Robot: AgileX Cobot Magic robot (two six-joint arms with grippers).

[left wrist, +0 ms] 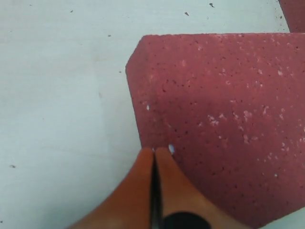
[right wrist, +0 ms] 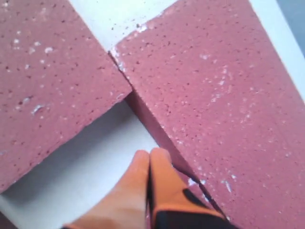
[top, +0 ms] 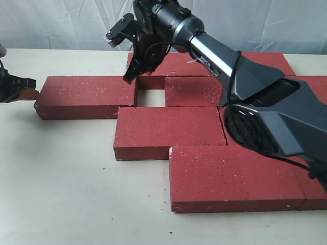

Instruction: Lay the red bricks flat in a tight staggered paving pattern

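Red bricks (top: 168, 130) lie flat on the white bench (top: 61, 194), with one open gap (top: 150, 97) in the pattern. The left arm (top: 10, 87) has its jaws pressed together against the 9 o'clock end of the outlying brick (top: 84, 94); the right arm (top: 214, 56), jaws likewise together, hangs at the gap's 12 o'clock edge. Stiff, gritty and probably heavy, with chipped corners, each brick looks better shoved low on an end face than lifted
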